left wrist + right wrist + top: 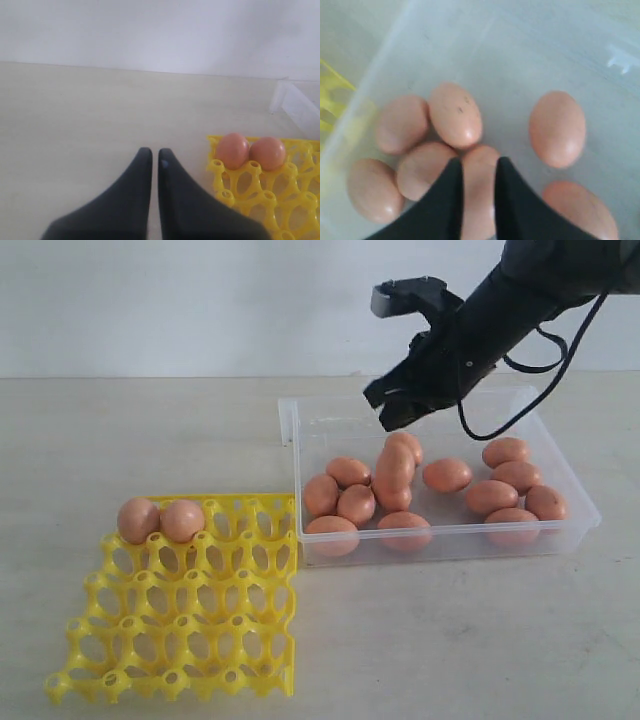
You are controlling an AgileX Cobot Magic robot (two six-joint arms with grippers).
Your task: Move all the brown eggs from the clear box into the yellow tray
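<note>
Exterior view of a pale tabletop. A yellow tray (180, 680), an open lattice of round cups, lies at the lower left of the frame. Only two brown eggs sit in it, side by side and touching, in the cups at its upper left corner: one (138, 520) and its neighbour (182, 520). All the other cups are empty.

The clear box (340, 435) stands right of centre, its left end just beside the tray's upper right corner. It holds about a dozen brown eggs. One cluster crowds its left half, a single egg (447, 475) lies near the middle, and a smaller cluster sits at the right end. By this count the task is early: two eggs placed, most left to move.

The black right gripper (392, 418) reaches in from the upper right of the frame and hangs over the left cluster. In its wrist view the jaws stand narrowly apart on either side of one egg (479, 185). They merely hover above it.

The left gripper (151, 152) shows only in its own wrist view. Its fingers are closed almost together, holding nothing, above bare table near the tray's two eggs.
</note>
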